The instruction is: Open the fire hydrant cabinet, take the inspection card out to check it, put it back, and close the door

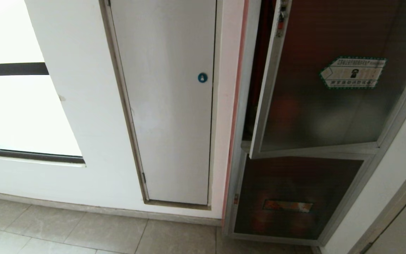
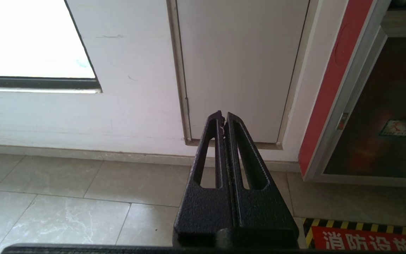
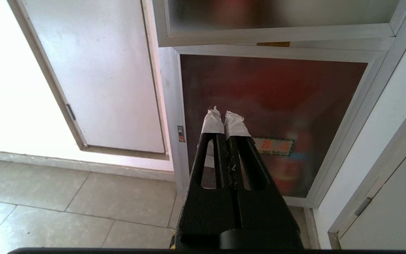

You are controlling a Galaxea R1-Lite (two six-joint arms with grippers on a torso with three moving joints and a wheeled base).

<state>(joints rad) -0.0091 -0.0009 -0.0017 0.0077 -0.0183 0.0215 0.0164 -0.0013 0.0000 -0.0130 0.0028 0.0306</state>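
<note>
The fire hydrant cabinet (image 1: 236, 169) stands at the right in the head view, silver-framed with dark glass. Its upper door (image 1: 330, 106) hangs ajar, the latch edge (image 1: 281, 21) swung out from the frame, with a dark red gap behind it. The inspection card is hidden. Neither arm shows in the head view. My left gripper (image 2: 223, 118) is shut and empty, pointing at the white wall panel low down. My right gripper (image 3: 225, 116), tips wrapped in white tape, is shut and empty, aimed at the lower glass door (image 3: 270, 106) beneath the upper door's bottom rail (image 3: 277, 33).
A white panel door (image 1: 167, 106) with a blue round lock (image 1: 202, 77) sits left of the cabinet, and a bright window (image 1: 19, 106) further left. A white sticker (image 1: 352, 72) is on the glass. Tiled floor carries a red-and-yellow marking (image 2: 365, 236) before the cabinet.
</note>
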